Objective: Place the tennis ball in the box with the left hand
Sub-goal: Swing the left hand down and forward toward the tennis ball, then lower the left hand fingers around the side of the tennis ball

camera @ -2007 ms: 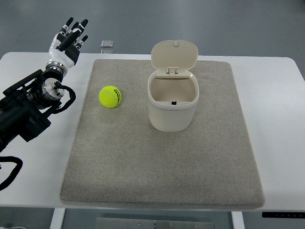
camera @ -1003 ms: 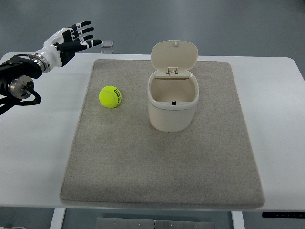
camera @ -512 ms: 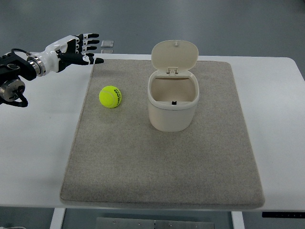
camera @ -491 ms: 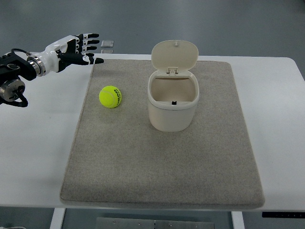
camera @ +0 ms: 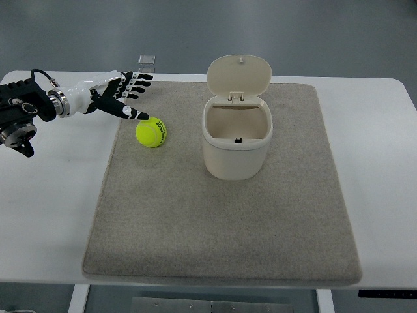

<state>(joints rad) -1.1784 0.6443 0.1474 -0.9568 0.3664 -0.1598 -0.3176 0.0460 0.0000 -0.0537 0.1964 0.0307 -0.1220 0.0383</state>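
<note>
The fuzzy yellow-green tennis ball (camera: 151,132) rests on the grey felt mat (camera: 221,228) covering the white worktop (camera: 52,215), just left of the cream plastic box with its hinged lid flipped up (camera: 236,138). The left robot hand (camera: 117,98), black-and-white with its fingers spread wide and holding nothing, hovers just up and left of the ball, thumb tip close to the ball's top edge. Being round, the ball has no long axis to line up with; the reach likely runs down and to the right, and the right arm is out of view.

Left arm (camera: 26,107) cut off at left edge — small floor object (camera: 147,60) unclear
</note>
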